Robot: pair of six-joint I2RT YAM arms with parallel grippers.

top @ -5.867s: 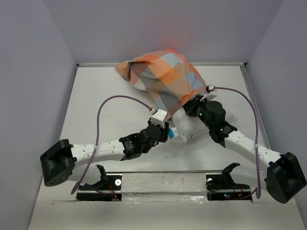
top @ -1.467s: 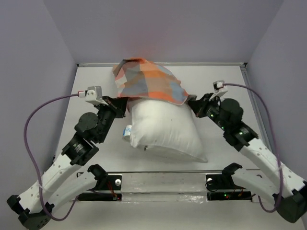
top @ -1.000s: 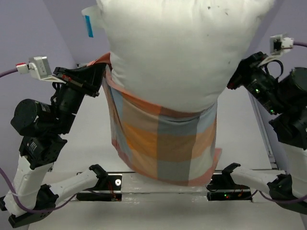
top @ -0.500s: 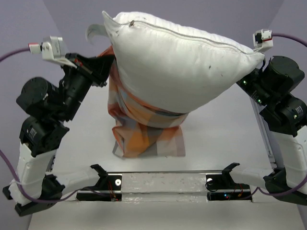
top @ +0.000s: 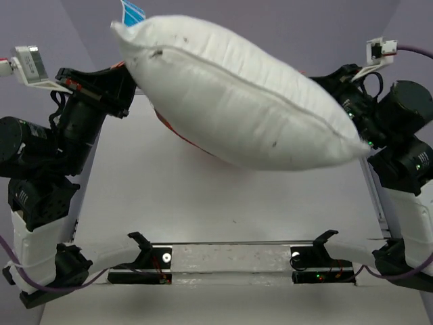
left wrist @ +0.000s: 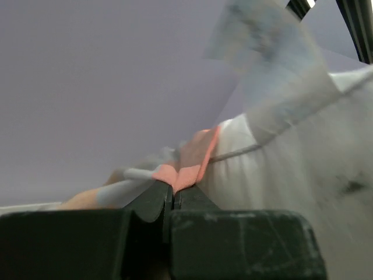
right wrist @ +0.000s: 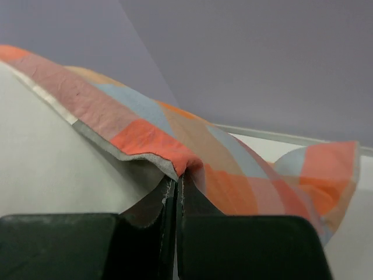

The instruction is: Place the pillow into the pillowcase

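**Q:** Where is the pillow?
**A:** The pillow [top: 243, 108] is held clear of the worktop [top: 203, 210]. It runs diagonally between the two raised arms. A seam runs along its length, and a blue tag [top: 133, 9] projects at its upper-left corner.

**Q:** Where is the pillowcase?
**A:** In the overhead view, only a small orange portion of the pillowcase [top: 177, 133] shows, beneath the left underside of the pillow. In both wrist views, its checked edge lies directly against the white fabric.

**Q:** What is the state of each end effector?
**A:** The left end effector [left wrist: 173, 189] has its fingers pressed together. They pinch a peach-orange fold of the pillowcase just beside the pillow. The right end effector [right wrist: 176, 182] is also pressed together. It pinches the hem of the pillowcase, and the orange, blue and grey checks drape over the pillow surface from there.
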